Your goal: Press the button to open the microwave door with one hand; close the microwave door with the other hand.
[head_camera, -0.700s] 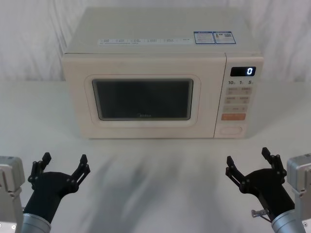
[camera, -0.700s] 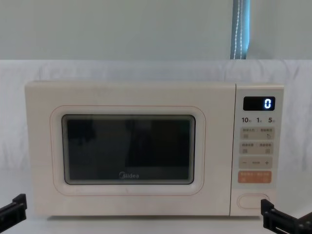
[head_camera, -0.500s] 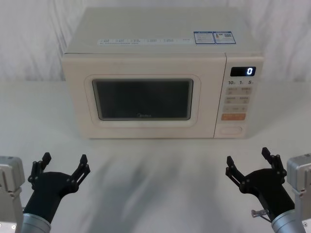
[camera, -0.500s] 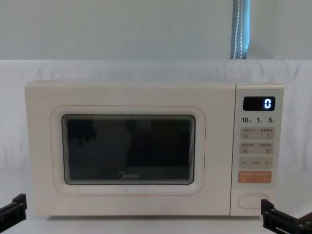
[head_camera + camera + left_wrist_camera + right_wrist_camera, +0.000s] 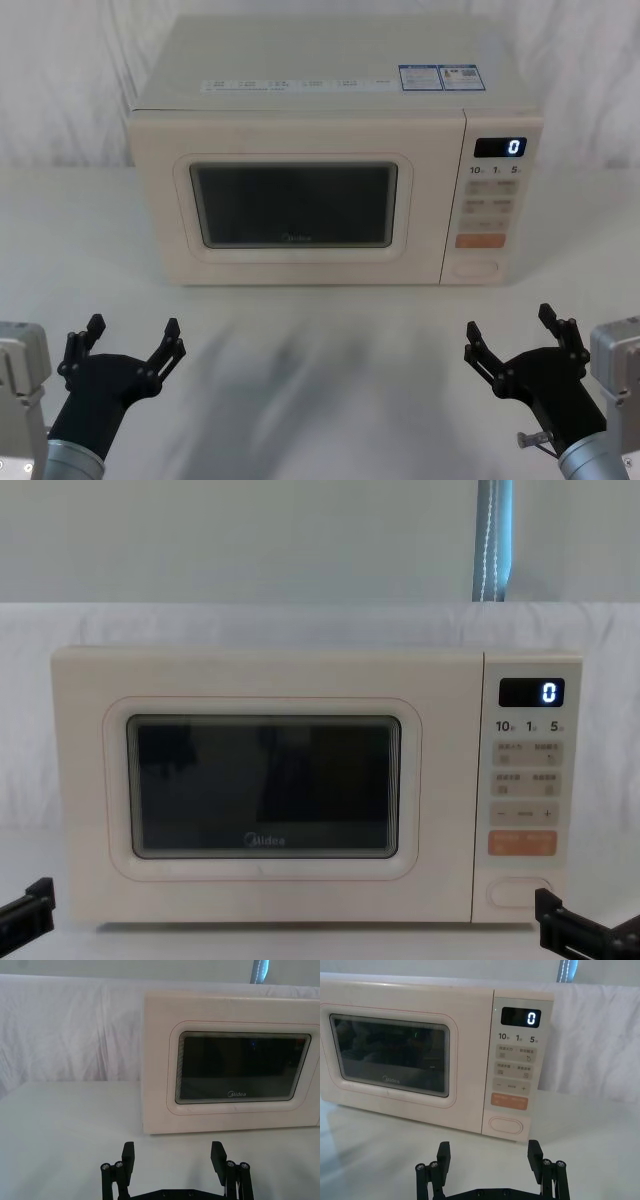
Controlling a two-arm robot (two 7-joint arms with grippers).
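The cream microwave [image 5: 330, 100] stands at the back of the white table, its display reading 0. Its microwave door [image 5: 295, 205] with the dark window is shut, as also seen on the microwave door [image 5: 265, 785]. The pill-shaped button [image 5: 476, 268] sits at the bottom of the control panel, below the orange key; it shows as the button [image 5: 506, 1125] and the button [image 5: 519, 891] too. My left gripper [image 5: 128, 340] hovers open at the near left, well short of the door. My right gripper [image 5: 515, 327] is open at the near right, in front of and below the button. Both hold nothing.
A white cloth [image 5: 60, 90] hangs behind the microwave. The white table [image 5: 320, 350] lies bare between the grippers and the oven front.
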